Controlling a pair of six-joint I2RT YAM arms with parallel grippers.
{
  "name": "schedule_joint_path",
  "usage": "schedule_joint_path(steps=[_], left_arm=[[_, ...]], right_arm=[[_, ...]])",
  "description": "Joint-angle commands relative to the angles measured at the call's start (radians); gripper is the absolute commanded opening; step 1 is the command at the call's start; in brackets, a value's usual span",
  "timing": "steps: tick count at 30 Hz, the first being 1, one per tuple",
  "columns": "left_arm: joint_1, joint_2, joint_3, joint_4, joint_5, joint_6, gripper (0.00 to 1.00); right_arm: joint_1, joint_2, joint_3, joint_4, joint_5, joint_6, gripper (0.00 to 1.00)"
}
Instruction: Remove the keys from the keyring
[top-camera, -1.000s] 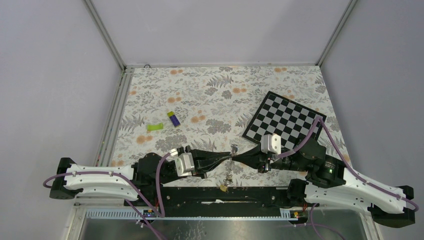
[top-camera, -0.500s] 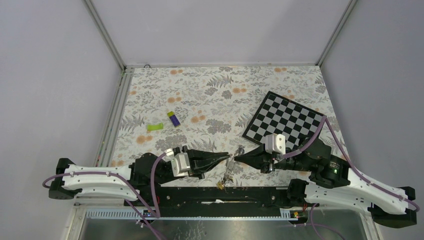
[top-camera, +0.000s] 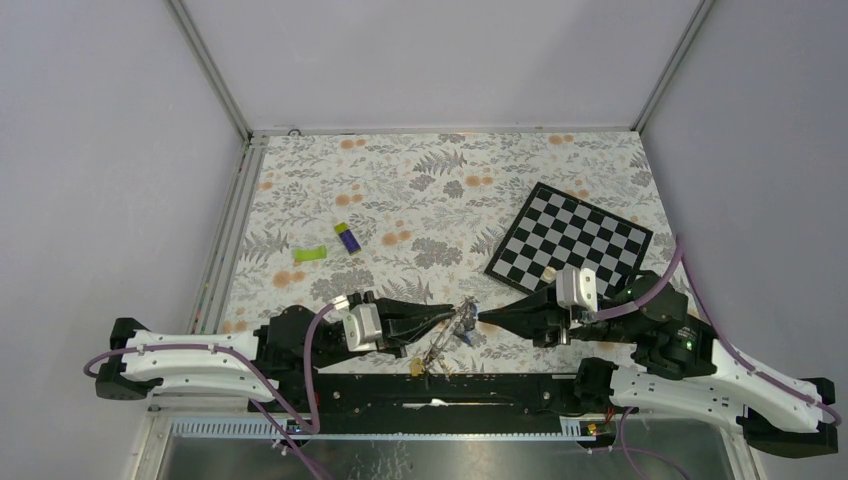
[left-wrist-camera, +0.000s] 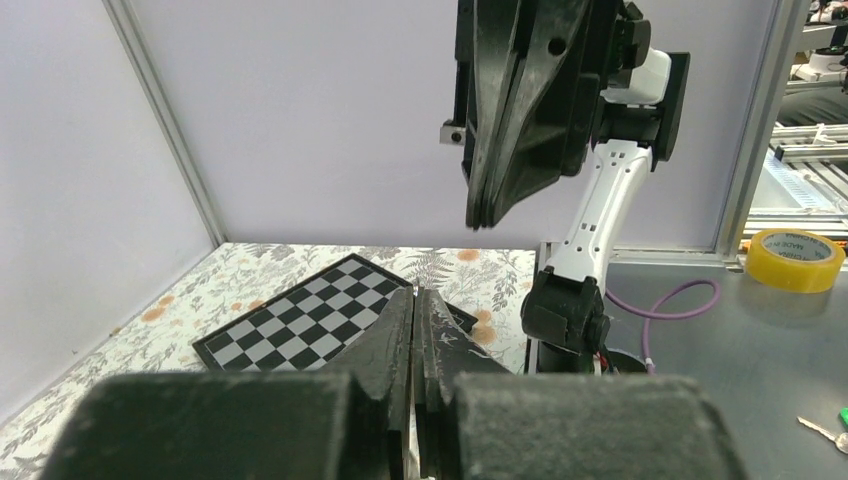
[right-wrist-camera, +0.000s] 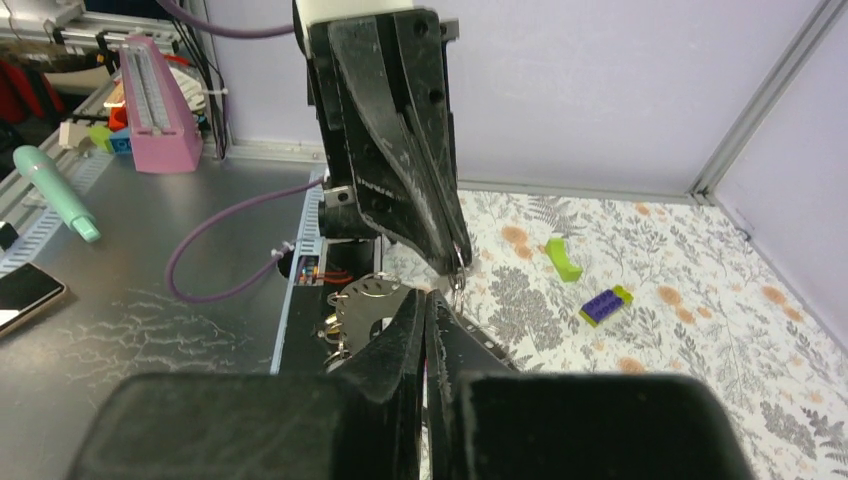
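Top view, read left to right.

Left arm (top-camera: 190, 358): is held high above the near edge of the floral counter (top-camera: 420, 190) and reaches toward the middle.

Green piece (top-camera: 310, 254) and purple-and-green block (top-camera: 348, 237): both flat on the counter, near each other but not touching. They sit farther back than the arms, well apart from both end effectors.

Left end effector (top-camera: 455, 316): jaws pressed together, clamped on the upper end of the keyring (right-wrist-camera: 370, 300). In the right wrist view only a thin loop of metal shows at its fingertips. The flat grey ring hangs tilted just below and beside them.

Keys (top-camera: 415, 369): bunched on the keyring, trailing from the left tips toward the near edge of the counter. One yellowish head is at the low end and a blue one is nearer the tips. Cannot tell whether the low end touches the black base rail.

Right end effector (top-camera: 482, 316): jaws fully together, tip pointing at the left tip, just beside it with a small gap. The left wrist view shows its fingers closed on each other.

Checkerboard (top-camera: 570, 245): flat on the counter at the right rear, rotated, behind the right wrist.

Yellow tape roll (left-wrist-camera: 795, 260): on a grey bench past the counter's edge, seen only in the left wrist view.
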Motion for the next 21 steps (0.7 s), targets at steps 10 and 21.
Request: schedule_joint_path(steps=[10,21], left_arm=[[0.000,-0.002,0.025,0.068,-0.003,-0.014,0.00],[0.000,0.007,0.039,0.078,0.019,-0.010,0.00]], right_arm=[[0.004,-0.006,-0.019,0.068,0.051,0.029,0.20],[0.003,0.019,-0.089,0.110,0.046,0.026,0.32]])
